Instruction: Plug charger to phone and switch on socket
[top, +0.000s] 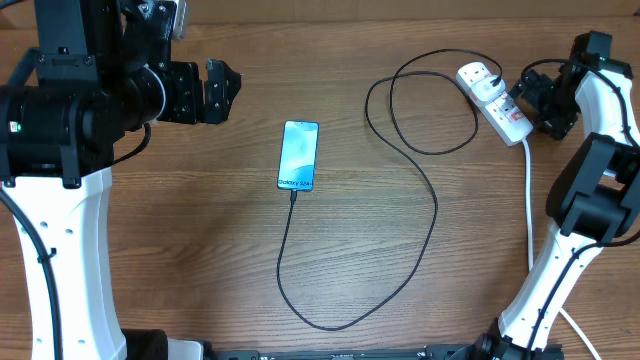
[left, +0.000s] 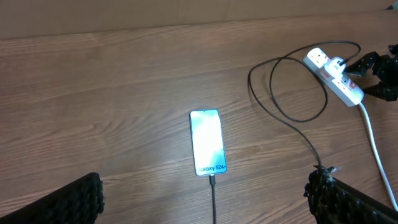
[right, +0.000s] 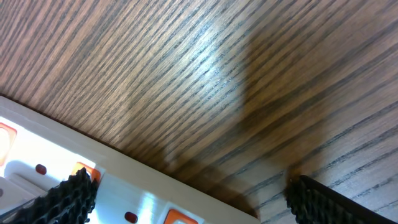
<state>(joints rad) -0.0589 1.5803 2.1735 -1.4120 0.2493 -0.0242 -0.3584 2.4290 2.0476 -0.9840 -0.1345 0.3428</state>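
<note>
Table: brown wood grain. Phone: lay flat near centre, light-blue screen up, "Galaxy S24" text at its near end. Charger: thin black cable; small tip met the phone's near edge; the line ran towards the near table edge, curved right and back up, then looped beside the socket; its white plug sat in one outlet. Socket: white strip at far right, set aslant; thick white cord trailed towards the near edge. Left gripper: hung far left of the phone, jaws apart, empty. Right gripper: sat just beside the socket, jaws apart.
</note>
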